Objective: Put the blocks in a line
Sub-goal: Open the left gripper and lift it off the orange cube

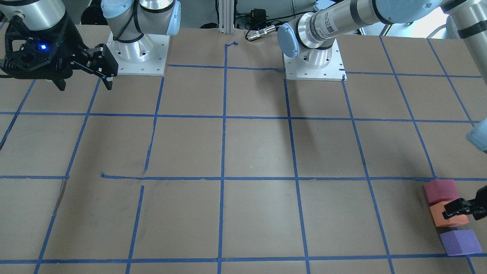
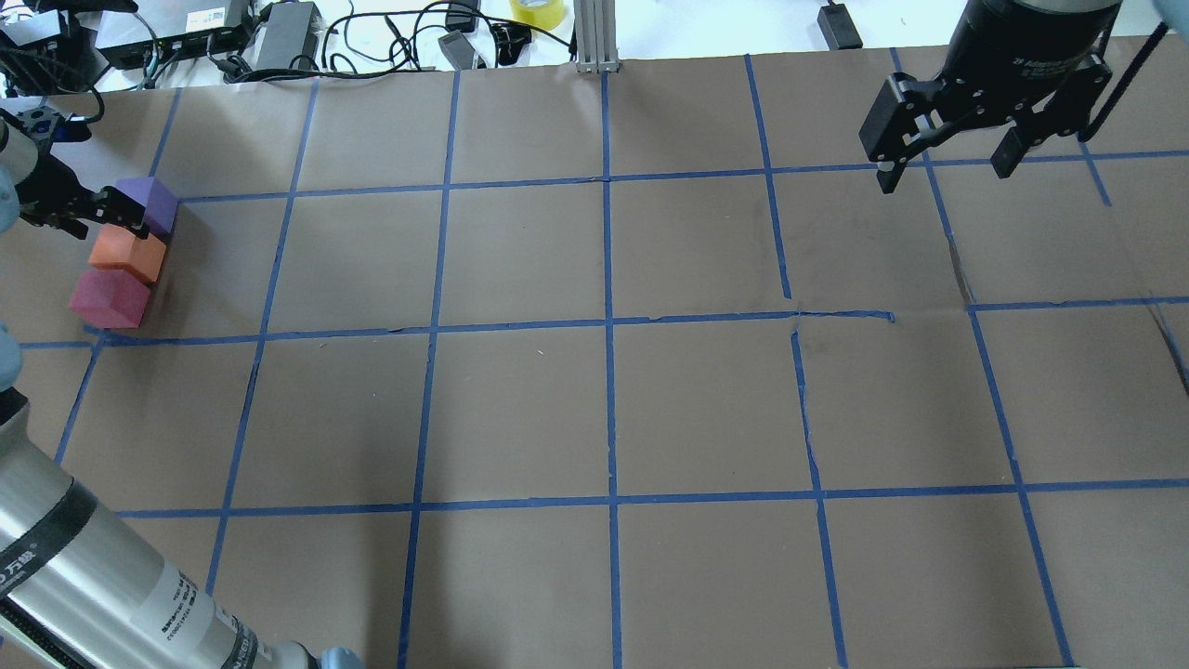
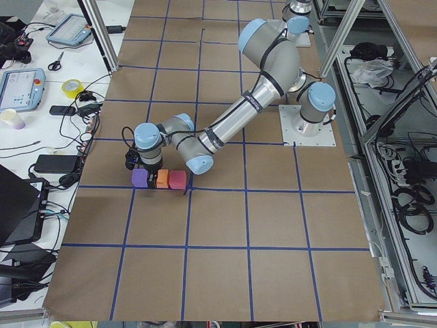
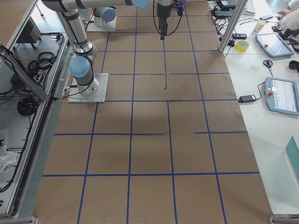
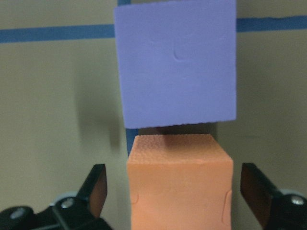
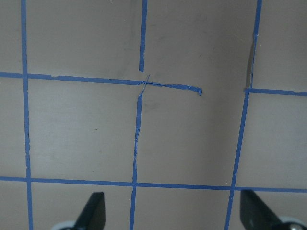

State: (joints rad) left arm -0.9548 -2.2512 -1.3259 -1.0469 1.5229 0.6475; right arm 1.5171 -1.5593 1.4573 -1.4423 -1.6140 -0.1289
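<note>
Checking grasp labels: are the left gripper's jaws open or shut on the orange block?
Open. In the left wrist view the left gripper straddles the orange block; table shows between each jaw and the block's sides.

The table (image 2: 520, 409) is brown, with blue tape lines (image 2: 608, 325) that make big squares. Three small blocks sit on it in a short row near one end: the purple block (image 2: 149, 203), the orange block (image 2: 125, 253) in the middle, and the red-pink block (image 2: 107, 299).
</note>
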